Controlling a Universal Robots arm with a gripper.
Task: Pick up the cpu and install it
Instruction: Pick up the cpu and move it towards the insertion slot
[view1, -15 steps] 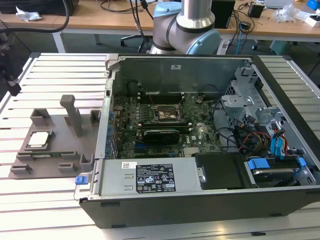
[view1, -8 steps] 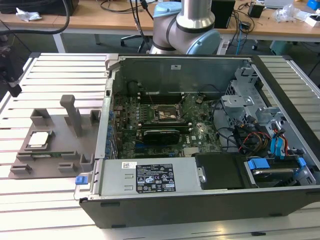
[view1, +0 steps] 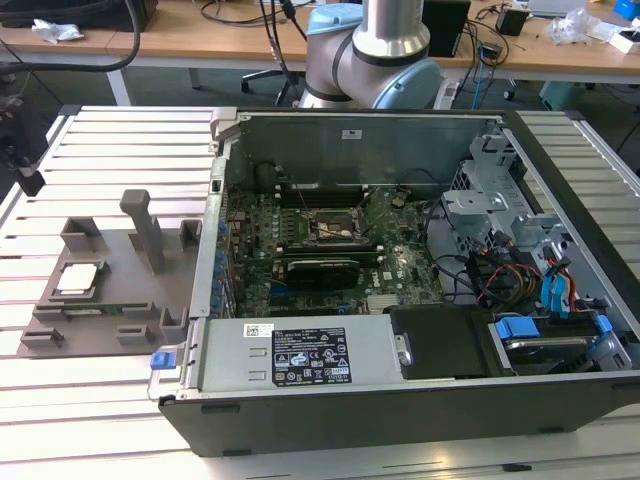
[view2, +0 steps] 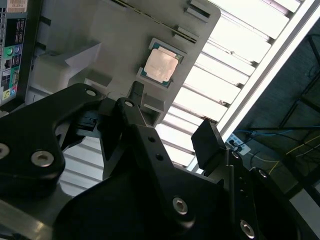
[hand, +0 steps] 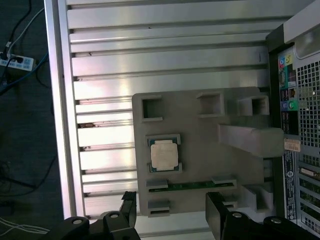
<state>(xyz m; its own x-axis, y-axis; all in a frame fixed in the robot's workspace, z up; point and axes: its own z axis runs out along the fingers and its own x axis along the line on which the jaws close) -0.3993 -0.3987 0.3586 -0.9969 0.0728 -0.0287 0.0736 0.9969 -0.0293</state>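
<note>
The small flat silver-topped square cpu (hand: 163, 154) was seen not yet picked up from the grey plastic fixture plate (hand: 200, 162), and the fingers (hand: 218, 215) of the black gripper (hand: 172, 200) were held apart, empty, near it.

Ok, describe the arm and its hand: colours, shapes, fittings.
The arm is a silver-grey tube with pale blue caps at its rounded joints. The hand is matt black, built of angular, flat-sided links dotted with silver screw heads, and ends in two blocky fingers.
</note>
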